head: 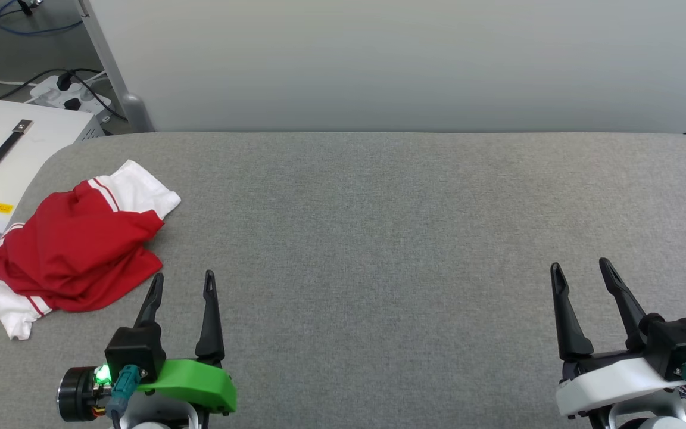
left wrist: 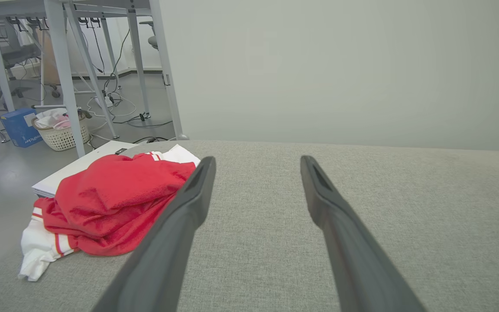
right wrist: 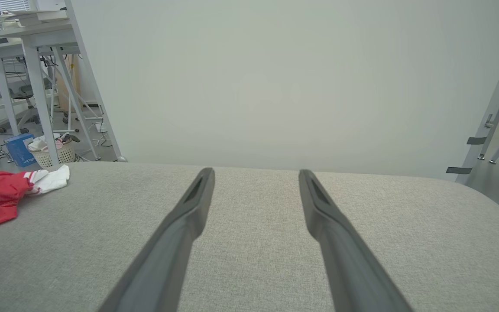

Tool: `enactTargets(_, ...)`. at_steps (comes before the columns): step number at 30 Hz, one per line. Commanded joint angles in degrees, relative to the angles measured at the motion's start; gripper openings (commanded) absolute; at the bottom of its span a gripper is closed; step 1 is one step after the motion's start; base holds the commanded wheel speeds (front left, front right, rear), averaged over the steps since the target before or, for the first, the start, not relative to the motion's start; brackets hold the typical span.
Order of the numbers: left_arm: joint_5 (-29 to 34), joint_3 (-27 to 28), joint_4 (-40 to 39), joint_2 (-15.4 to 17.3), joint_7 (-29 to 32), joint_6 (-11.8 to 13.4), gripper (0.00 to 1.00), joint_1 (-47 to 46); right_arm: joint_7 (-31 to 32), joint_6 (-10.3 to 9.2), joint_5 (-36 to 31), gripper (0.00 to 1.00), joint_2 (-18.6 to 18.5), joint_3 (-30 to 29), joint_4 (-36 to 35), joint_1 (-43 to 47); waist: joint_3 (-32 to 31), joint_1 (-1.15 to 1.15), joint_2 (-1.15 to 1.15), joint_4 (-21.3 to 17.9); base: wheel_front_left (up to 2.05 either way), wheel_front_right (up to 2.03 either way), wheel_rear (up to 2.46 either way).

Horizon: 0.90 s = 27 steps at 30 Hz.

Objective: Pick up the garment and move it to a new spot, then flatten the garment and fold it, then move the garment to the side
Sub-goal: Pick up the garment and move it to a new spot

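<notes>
1. Tabletop (head: 379, 208), grey and cloth-covered, lies bare across most of its width. That suits the first step: the pick-up has not begun, and any spot toward its middle could take the shirt.
2. The garment (head: 81, 250) sits crumpled at the tabletop's left end, its edge reaching the left rim. It is a red heap folded over itself, so no numerals show and front cannot be told from back.
3. The left gripper (head: 183, 276) hovers over the tabletop's near edge, just beside the heap, its fingers (head: 209, 316) spread wide and holding nothing. It looks like the one to reach: swing left, come down on a raised red fold, then close.
4. The right gripper (head: 580, 264) hangs over the near right part of the tabletop, well apart from the cloth. Its fingers are likewise wide and empty, and it would likely join in only for the flattening.
5. White sleeves (head: 140, 187) poke out of the red, one toward the tabletop's far side. The other sleeve (head: 12, 310) lies toward its near side, and each is edged with striped trim (head: 105, 193).
</notes>
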Motion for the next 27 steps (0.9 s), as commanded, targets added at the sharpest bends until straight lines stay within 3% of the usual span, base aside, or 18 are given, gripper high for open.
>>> enactTargets(1,-0.1,0.1,0.3,-0.2,-0.6,0.4,1.0,0.9,-0.6,-0.03,0.2,1.0,-0.1,0.1,-0.4,0.9,0.0,0.0,0.0,0.1,0.0,0.0,0.0)
enactTargets(18,-0.8,-0.4,1.4,-0.3,-2.7,0.2,1.0,0.9,-2.6,-0.04,-0.3,1.0,-0.1,0.2,0.0,1.8,0.4,0.0,0.0,1.4,0.0,0.0,0.0)
enactTargets(27,-1.6,0.4,2.3,-0.3,-3.7,0.7,1.0,0.3,-3.7,-0.04,-0.1,1.0,-0.1,1.1,-0.5,1.9,1.4,0.0,0.0,6.0,0.0,0.0,0.0)
